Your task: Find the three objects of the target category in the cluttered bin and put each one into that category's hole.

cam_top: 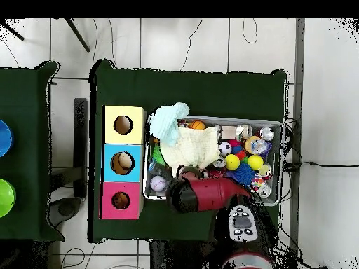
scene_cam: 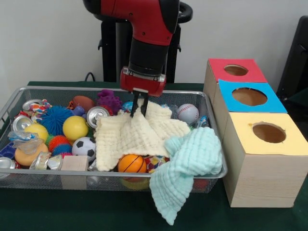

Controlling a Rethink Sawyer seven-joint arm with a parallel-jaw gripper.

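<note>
The silver wire-mesh bin holds balls, cans and two cloths; it also shows in the overhead view. My gripper reaches down into the bin's middle, shut on a cream cloth, which rises to a peak at the fingers. In the overhead view the arm covers the gripper, with the cream cloth beside it. No plush animal shows; the cloths hide part of the bin. The red-topped box's hole is right of the bin's far end, and shows in the overhead view.
A mint cloth hangs over the bin's front right rim. An orange basketball, soccer ball, yellow ball, blue spiky ball, baseball and cans lie in the bin. Blue-topped and yellow-topped boxes stand in a row with the red one.
</note>
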